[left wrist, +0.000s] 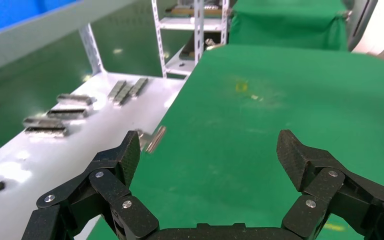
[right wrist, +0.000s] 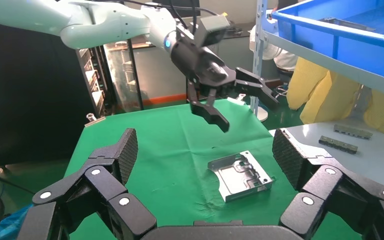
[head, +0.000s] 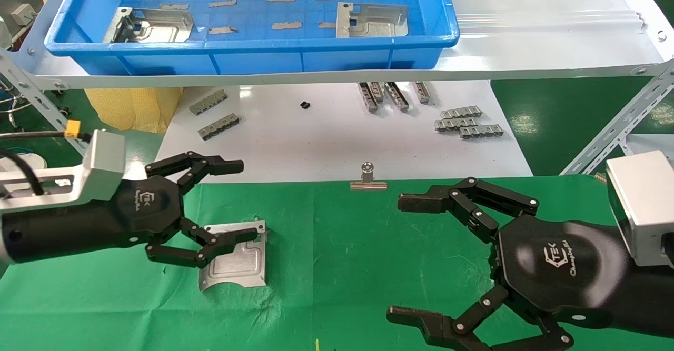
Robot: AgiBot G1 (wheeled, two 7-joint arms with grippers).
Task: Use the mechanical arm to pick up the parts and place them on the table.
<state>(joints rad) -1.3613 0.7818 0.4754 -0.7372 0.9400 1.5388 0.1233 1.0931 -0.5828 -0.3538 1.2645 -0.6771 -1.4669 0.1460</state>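
- The green table spreads across the foreground, creased, with one silver part lying flat on it, folded rims up, embossed groove and curved-cut edge showing.
- The blue tray sits on the shelf behind and holds two more parts, one at its left end and one toward the right, not yet picked.
- The right gripper hangs over the table's right side with fingers spread wide, holding nothing.
- The left gripper hovers above the placed part, fingers apart; in the right wrist view it is clear of the metal.
- Risk, as a judgement: a low sweep by the left gripper's lower finger could snag the rim and drag the part across the table; the thin, shiny tray parts may slip from a shallow pinch.
- A binder clip rests at the table's far edge.
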